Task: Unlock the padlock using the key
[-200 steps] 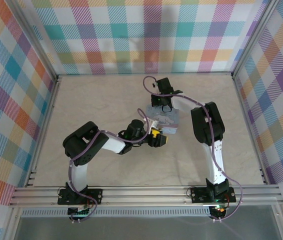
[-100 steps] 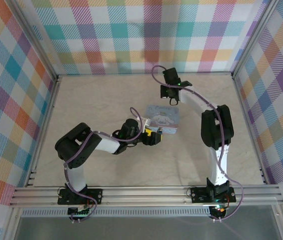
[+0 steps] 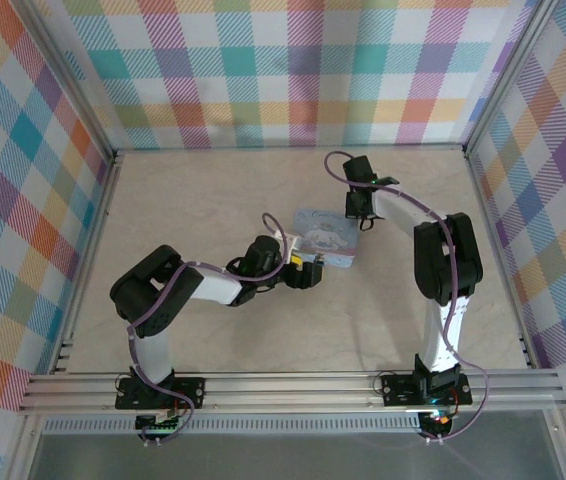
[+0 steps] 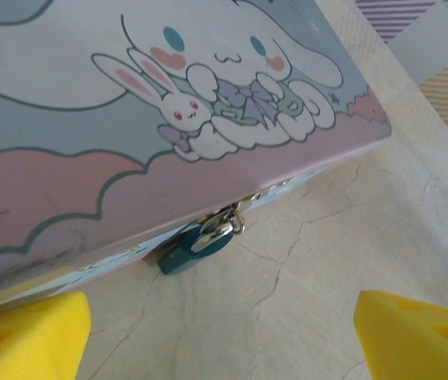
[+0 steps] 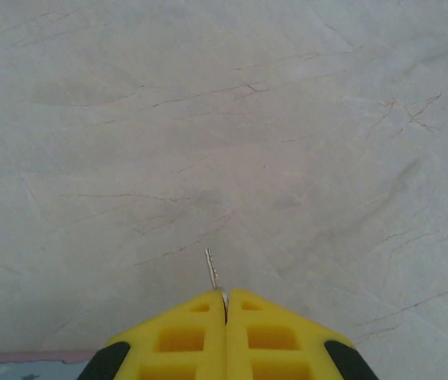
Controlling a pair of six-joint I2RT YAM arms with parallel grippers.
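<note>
- Padlock (image 4: pixel 195 247) hangs on the clasp at the front edge of the tin (image 4: pixel 168 142), at 6 o'clock of the lid in the left wrist view.
- Left claw (image 4: pixel 220 328) stands wide and holds nothing. Its yellow fingers (image 4: pixel 26 332) are low on both sides of the lock, apart from it.
- Left arm lies bent and low, reaching the tin's 7 o'clock corner.
- Right claw (image 5: pixel 225 305) is pressed together on the key (image 5: pixel 212 269), which points to 12 o'clock over the bare table (image 5: pixel 224 119). This claw is at 1 o'clock of the tin.
</note>
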